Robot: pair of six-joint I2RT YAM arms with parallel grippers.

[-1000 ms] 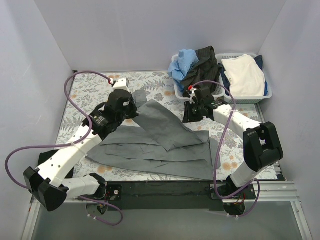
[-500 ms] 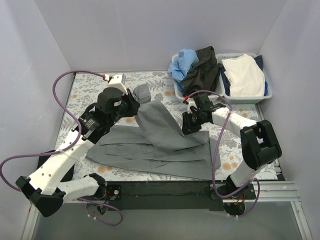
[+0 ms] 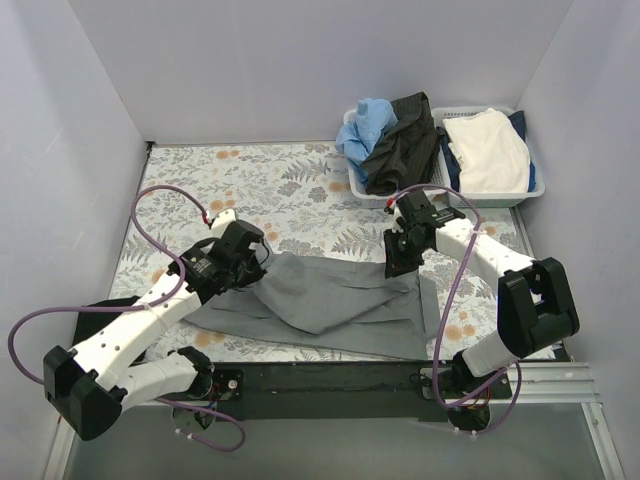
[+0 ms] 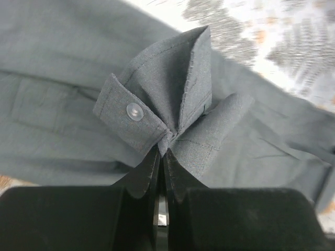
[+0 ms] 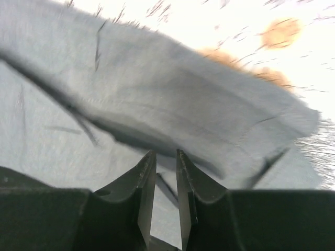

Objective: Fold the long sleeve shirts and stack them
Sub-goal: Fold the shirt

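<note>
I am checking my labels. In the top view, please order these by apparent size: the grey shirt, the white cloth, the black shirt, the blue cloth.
1. Grey shirt, by far the largest.
2. White cloth.
3. Black shirt and blue cloth: both bunched and overlapping, too close to rank.

We see plain pale-lavender walls on three sides: back wall (image 3: 300,60), left wall (image 3: 60,150), right wall (image 3: 595,120). Light soft, even; shadows faint. Tabletop (image 3: 300,180) wears white cover printed with grey fern leaves and orange blossoms. Black strip (image 3: 330,377) runs along near edge; silver metal rail (image 3: 565,372) beside it at right. Grey surface (image 3: 350,450) lower down, nearest us. Two white lattice baskets (image 3: 500,200) side by side in far right corner.
</note>
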